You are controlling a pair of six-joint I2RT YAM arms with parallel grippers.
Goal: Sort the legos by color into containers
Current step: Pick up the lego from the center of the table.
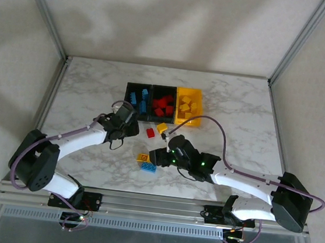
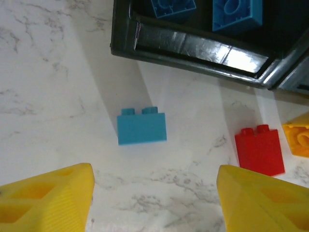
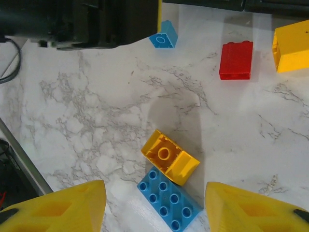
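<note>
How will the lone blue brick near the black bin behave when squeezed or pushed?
The blue brick looks like rigid moulded plastic, so probably stiff. Its flat sides suggest sliding, not rolling. Being small, it is likely light.

my left gripper (image 2: 154, 193) hangs over the marble table (image 2: 43, 72), its two yellow fingers (image 2: 53, 198) spread wide with nothing between them. just beyond the gap a light blue lego (image 2: 142, 126) lies alone, studs along its far edge, with a red lego (image 2: 259, 150) well to its right and a yellow lego (image 2: 298, 139) just beside that. farther off runs the glossy wall of a black container (image 2: 193, 46) with two blue legos (image 2: 236, 12) inside.
</note>
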